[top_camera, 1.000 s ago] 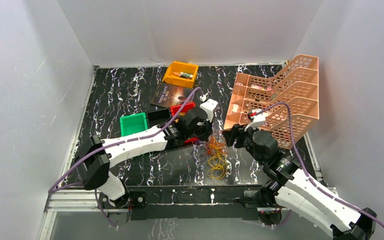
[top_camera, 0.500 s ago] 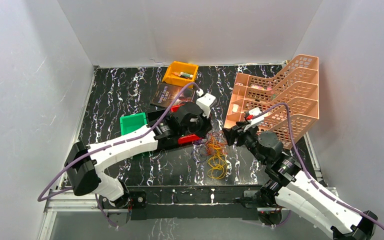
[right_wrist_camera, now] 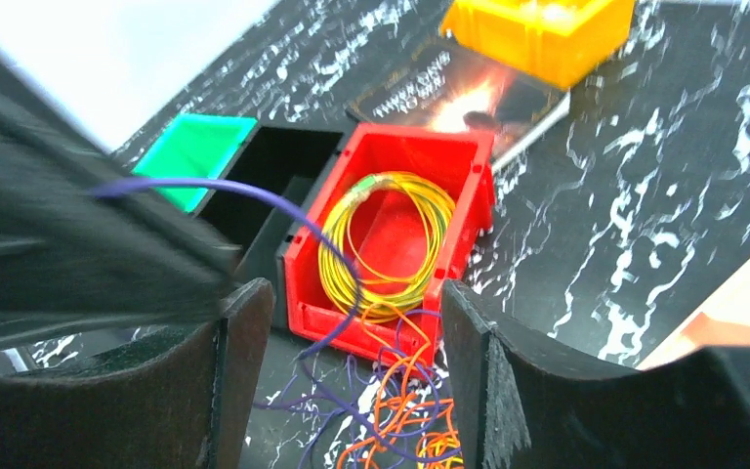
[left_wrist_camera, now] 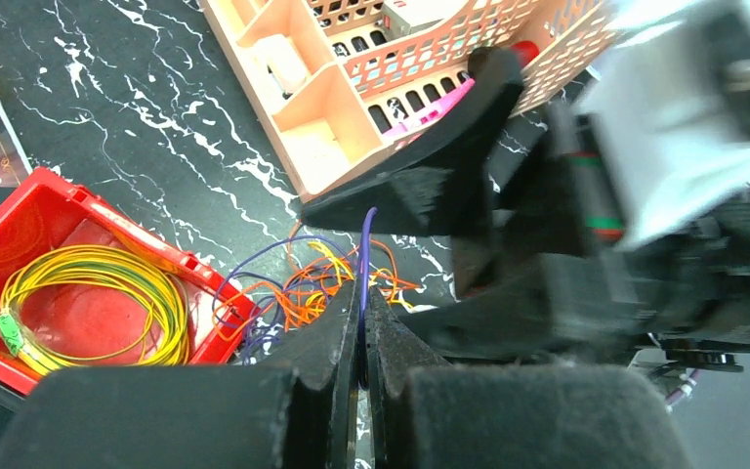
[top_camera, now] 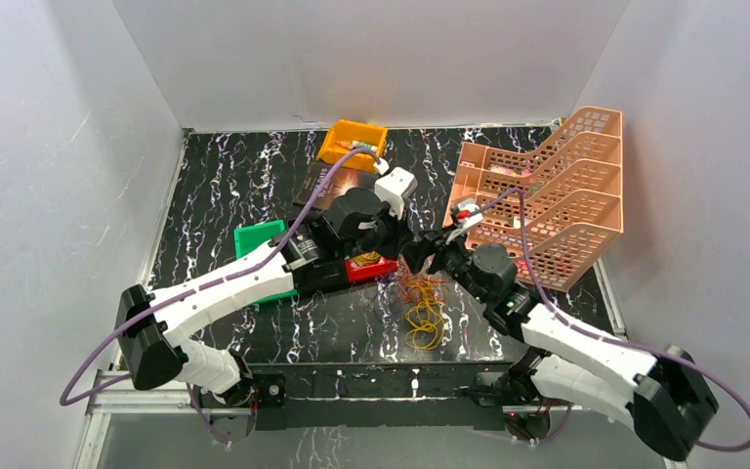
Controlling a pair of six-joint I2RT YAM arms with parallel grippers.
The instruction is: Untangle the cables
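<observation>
R arm (top_camera: 586,342) swung in; L jaws pinch purple cable (left_wrist_camera: 364,254), R jaws spread near red bin (right_wrist_camera: 405,137).

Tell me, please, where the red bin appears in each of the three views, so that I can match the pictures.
Top external: red bin just left of centre, partly hidden.
Left wrist: red bin at the lower left, a yellow coil inside it.
Right wrist: red bin in the centre, the same coil inside.
Shared landmark: the tangled cables, orange and purple, beside the bin.
</observation>
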